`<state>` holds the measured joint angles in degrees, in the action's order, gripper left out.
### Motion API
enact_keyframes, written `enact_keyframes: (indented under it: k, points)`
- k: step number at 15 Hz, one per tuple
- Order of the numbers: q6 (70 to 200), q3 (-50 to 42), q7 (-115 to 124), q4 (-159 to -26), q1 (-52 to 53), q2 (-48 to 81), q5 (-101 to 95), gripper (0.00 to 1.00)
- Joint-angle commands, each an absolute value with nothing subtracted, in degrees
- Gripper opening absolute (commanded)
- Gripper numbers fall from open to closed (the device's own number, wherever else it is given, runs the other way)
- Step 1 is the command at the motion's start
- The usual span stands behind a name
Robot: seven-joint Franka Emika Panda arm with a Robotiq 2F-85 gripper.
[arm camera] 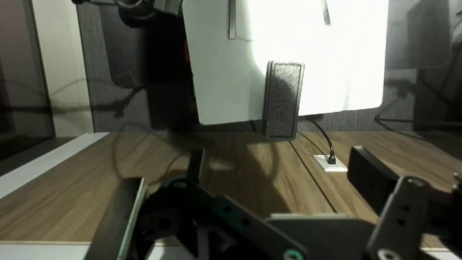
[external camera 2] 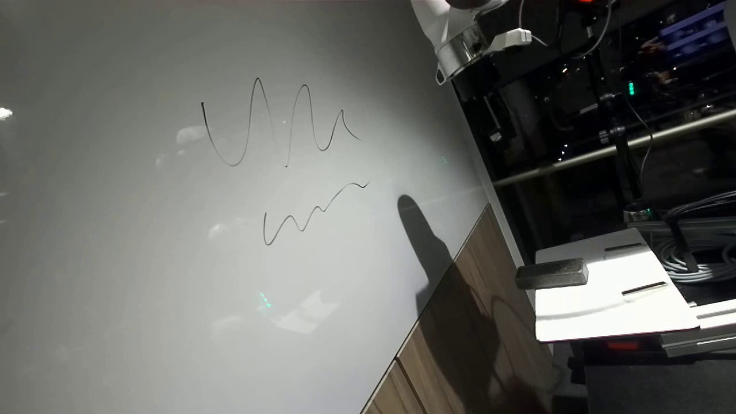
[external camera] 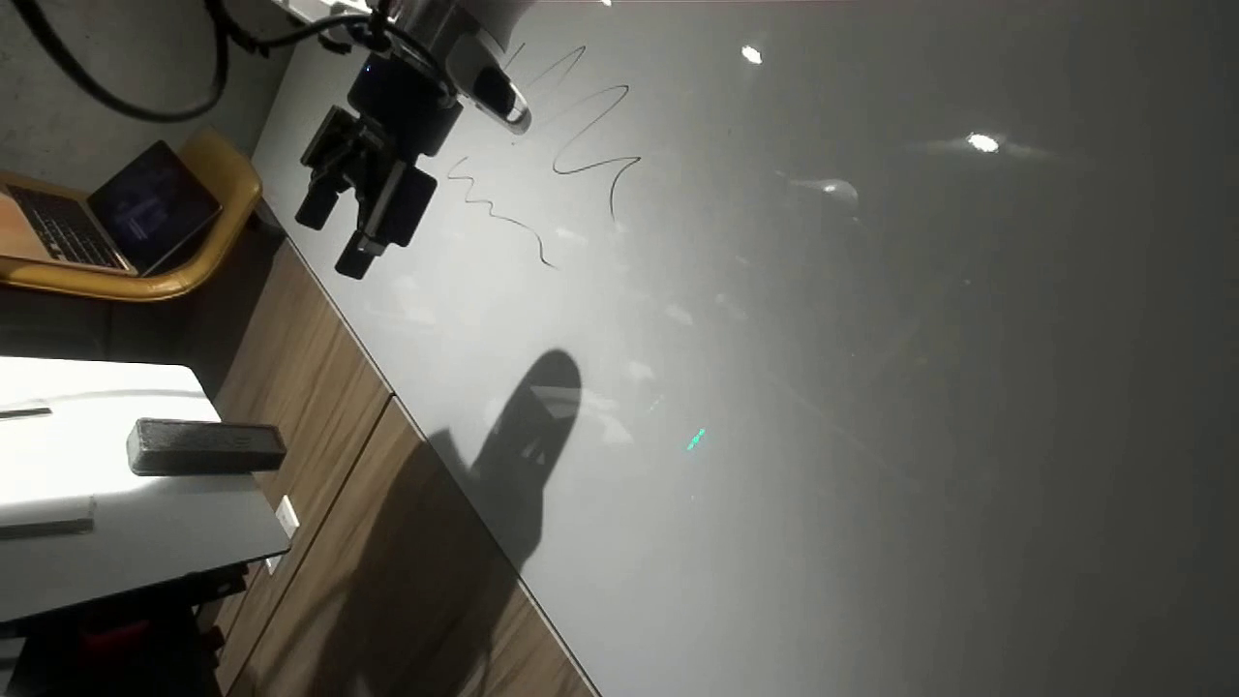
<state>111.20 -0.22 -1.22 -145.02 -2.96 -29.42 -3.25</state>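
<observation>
Gripper (arm camera: 279, 169): its rear runs off the bottom of your wrist view; in an exterior view you lose its outline against the dark.
Arm (external camera: 465, 48): cut off for you by the top edge in both exterior views.
Dark block (arm camera: 283, 101): you can't read the blurred marks on its face.
White panel (arm camera: 223, 83): cropped at your wrist view's top, partly washed out by glare.
Laptop (external camera: 145, 208): clipped at the left; its screen is too dim for you to read.
Glossy board (external camera: 871, 407): picture edges crop it on you in both exterior views.
</observation>
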Motion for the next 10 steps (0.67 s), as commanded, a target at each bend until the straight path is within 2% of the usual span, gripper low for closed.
enact_keyframes:
  k: [1, 10]
  points:
    - [121.31, 2.91, 3.87, -147.14, -1.75, -25.16, -5.40, 1.00]
    - [136.24, 7.94, 14.42, -154.97, 1.75, -15.73, -4.48, 1.00]
